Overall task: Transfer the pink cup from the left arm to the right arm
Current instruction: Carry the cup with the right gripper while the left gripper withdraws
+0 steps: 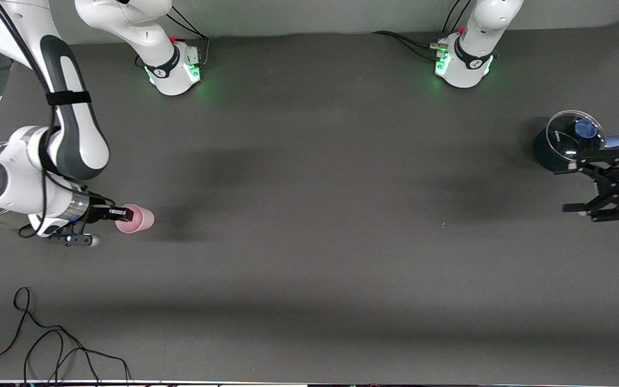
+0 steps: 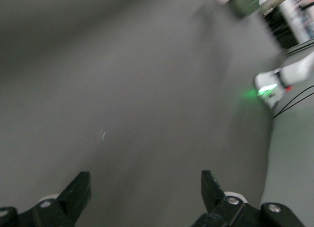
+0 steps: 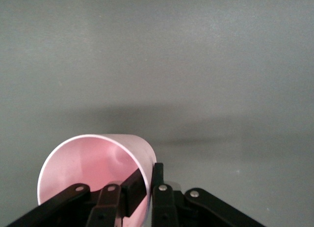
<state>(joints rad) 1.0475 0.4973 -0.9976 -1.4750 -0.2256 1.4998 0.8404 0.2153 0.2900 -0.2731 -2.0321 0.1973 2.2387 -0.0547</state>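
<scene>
The pink cup point(image 1: 136, 219) hung tilted over the table point(image 1: 309, 215) at the right arm's end, its rim wall pinched between the right gripper's point(image 1: 120, 214) clenched jaws, one finger inside, one outside; the left gripper point(image 1: 583, 209) moved over the left arm's end, jaws spread and empty, beside a black lidded pot point(image 1: 556, 145).

This looks like a robotics lab. Two white arm bases, one point(image 1: 175, 67) and the other point(image 1: 462, 64), glow green along one edge of a bare grey surface point(image 1: 309, 226). Loose black cables point(image 1: 46, 344) trail on that surface at the edge nearest the front camera.
</scene>
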